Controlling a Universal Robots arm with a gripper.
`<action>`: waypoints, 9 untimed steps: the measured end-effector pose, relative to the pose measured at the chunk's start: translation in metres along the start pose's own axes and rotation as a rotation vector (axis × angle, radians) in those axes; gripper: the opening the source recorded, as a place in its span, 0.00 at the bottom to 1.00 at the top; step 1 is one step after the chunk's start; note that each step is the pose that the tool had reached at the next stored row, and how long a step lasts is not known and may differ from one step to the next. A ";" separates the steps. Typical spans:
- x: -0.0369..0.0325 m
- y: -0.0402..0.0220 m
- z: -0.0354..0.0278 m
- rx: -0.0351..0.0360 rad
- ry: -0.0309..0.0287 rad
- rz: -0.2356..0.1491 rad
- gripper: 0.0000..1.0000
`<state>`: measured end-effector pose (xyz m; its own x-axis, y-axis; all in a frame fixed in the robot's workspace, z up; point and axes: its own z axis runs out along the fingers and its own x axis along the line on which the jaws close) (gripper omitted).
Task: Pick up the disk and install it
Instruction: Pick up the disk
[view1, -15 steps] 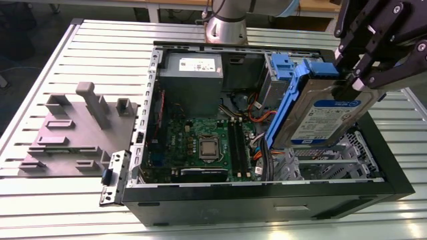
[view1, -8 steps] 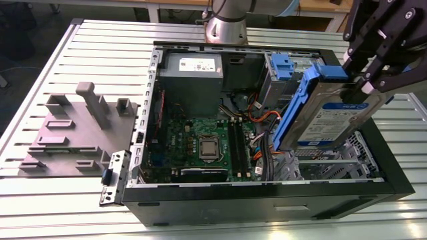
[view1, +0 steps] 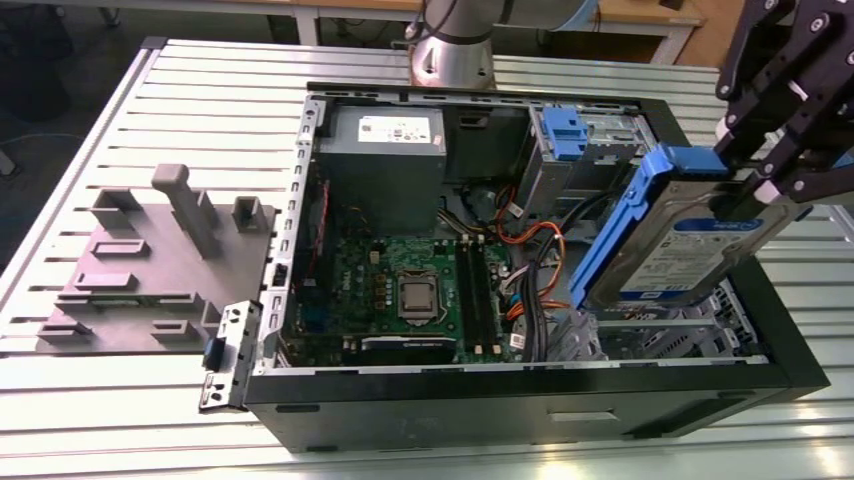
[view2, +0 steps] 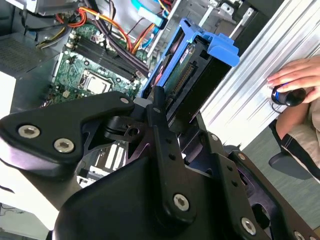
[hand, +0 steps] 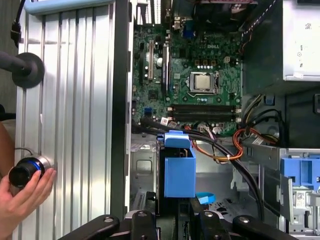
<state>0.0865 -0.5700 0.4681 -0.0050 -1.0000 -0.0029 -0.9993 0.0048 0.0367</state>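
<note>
While the gripper (view1: 750, 196), angled downward, clamps its top end, the disk (view1: 671, 255) hangs tilted over the case (view1: 441, 412).

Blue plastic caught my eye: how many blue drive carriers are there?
1. One frames the disk, held by the gripper at the open computer case; the blue part on the case's drive bay is a release latch. Others may be hidden.

A ribbed aluminium counter (view1: 94, 160) spans the exterior view (light glares off its near edge). Past its far edge stands a wood-topped table (view1: 641, 20) with white legs, on grey floor (view1: 200, 25).
</note>
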 end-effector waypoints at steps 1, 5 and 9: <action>0.0001 -0.0021 0.0006 -0.0002 0.0001 0.000 0.35; 0.0003 -0.0112 0.0025 -0.0009 0.0000 0.000 0.35; 0.0002 -0.0189 0.0036 -0.0012 0.0000 0.000 0.35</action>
<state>0.1052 -0.5703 0.4637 -0.0050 -1.0000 -0.0030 -0.9993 0.0049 0.0379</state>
